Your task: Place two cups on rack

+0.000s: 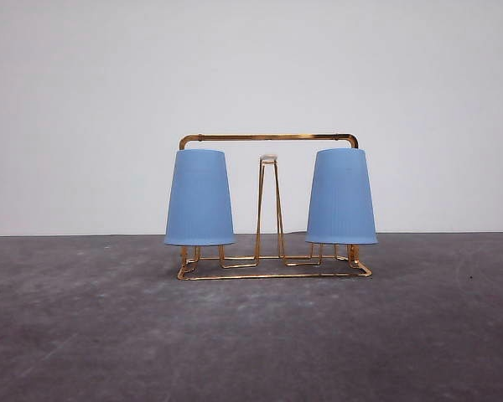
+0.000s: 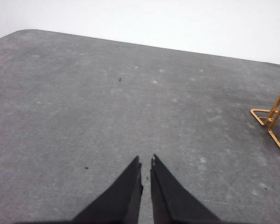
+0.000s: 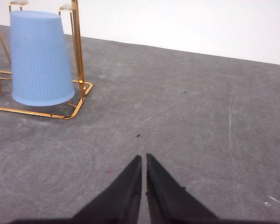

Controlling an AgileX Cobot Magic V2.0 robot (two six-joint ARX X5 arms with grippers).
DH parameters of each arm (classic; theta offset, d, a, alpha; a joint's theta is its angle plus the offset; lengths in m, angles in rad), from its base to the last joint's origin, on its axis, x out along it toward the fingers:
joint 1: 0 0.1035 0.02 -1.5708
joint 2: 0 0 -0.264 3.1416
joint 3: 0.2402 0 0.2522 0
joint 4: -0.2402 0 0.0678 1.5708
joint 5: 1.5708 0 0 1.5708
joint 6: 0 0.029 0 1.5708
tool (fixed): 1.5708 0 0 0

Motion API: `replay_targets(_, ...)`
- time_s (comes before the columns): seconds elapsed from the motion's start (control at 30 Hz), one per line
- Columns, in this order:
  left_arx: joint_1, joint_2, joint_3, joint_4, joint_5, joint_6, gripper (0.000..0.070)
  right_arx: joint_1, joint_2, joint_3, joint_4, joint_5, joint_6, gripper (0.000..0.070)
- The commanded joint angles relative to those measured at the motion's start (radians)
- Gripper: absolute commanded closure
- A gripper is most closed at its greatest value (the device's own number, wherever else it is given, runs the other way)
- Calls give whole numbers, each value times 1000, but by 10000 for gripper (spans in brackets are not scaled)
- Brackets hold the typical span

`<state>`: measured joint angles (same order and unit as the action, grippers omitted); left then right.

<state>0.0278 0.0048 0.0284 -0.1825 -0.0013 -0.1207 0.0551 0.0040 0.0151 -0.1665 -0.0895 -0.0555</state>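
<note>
The rack [image 1: 272, 209] stands on the grey counter [image 1: 84, 335]; both cups hang upside down on it, the left cup [image 1: 199, 198] and the right cup [image 1: 341, 197] either side of a bare middle prong [image 1: 269, 159]; the left hand [image 2: 146, 164] and the right hand [image 3: 143, 159] are clenched, grasping nothing, apart from the rack.

Both light blue ribbed cups sit upside down on the gold wire rack [image 1: 268, 138], left cup [image 1: 199, 198] and right cup [image 1: 341, 198] at opposite ends, with a bare white-tipped prong [image 1: 269, 159] between them mid-table.
</note>
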Motion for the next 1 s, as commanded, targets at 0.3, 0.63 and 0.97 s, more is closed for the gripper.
replay_targets(0.3,0,-2,-16,-5,-2,-1,684,0,0,-3,12,1,3,684)
replay_targets(0.63,0,-2,-16,-5,-2,-1,684,0,0,-3,12,1,3,684)
replay_targets(0.97,0,-2,-16,-5,-2,-1,684,0,0,-3,12,1,3,684)
